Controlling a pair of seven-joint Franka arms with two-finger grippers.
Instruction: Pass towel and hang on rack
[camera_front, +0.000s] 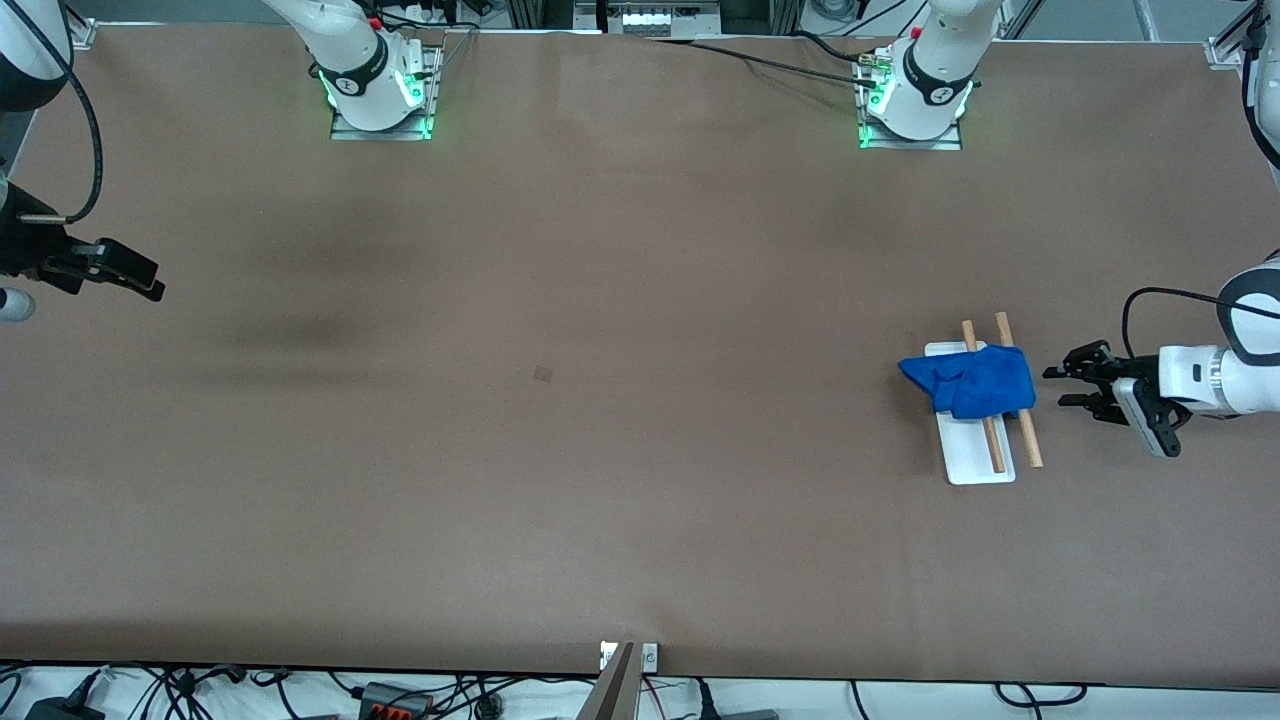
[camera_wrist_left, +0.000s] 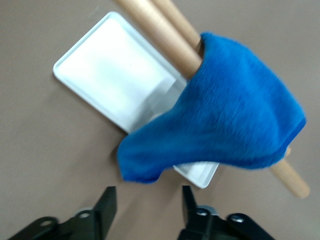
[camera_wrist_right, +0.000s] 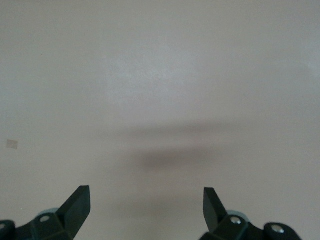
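The right gripper waits over the bare table at the right arm's end, its fingers wide apart and holding nothing. The towel hangs draped over the two wooden rods of the rack at the left arm's end of the table, with one corner hanging down toward the white base. The left gripper is just beside the towel, its fingers parted and empty, so I think the good way now is to draw it straight away without catching the cloth.
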